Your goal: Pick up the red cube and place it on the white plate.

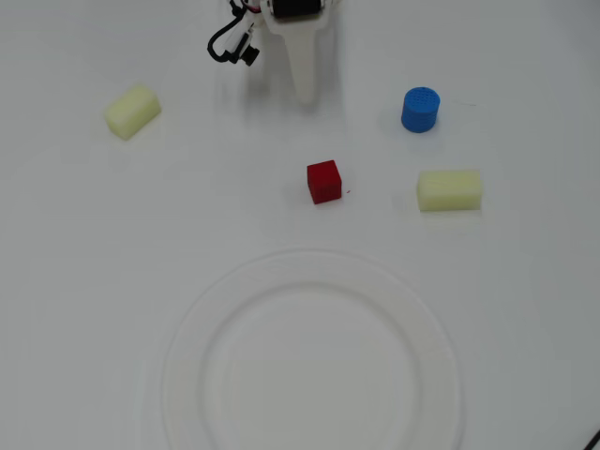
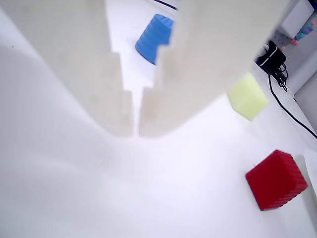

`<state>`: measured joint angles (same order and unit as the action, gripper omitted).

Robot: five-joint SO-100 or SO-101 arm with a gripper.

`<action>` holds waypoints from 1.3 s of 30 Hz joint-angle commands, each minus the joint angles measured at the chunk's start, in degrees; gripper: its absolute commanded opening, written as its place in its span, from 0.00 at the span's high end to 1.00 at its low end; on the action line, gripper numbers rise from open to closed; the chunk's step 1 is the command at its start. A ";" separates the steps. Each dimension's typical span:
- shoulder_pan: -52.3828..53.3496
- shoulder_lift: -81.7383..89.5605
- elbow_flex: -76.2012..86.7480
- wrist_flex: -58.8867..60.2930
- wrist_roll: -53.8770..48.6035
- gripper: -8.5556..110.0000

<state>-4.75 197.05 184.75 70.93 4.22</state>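
While we are reading the overhead view from left to right, we are finding the pincer (image 1: 307,94) at the top centre, its two fingers pressed together and gripping nothing, with the red cube (image 1: 324,181) lying just right of its line and nearer the white plate (image 1: 187,323). We are judging that it needs to spread, then reach down-view past its tip, since tip and cube are sitting apart on the table (image 1: 75,244).

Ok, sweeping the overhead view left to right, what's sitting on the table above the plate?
Pale yellow block → fingers → red cube → blue cylinder → second pale yellow block.
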 commanded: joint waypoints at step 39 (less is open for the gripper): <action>-22.94 1.23 2.02 -4.13 -21.71 0.88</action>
<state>-31.11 198.19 186.24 69.70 -26.72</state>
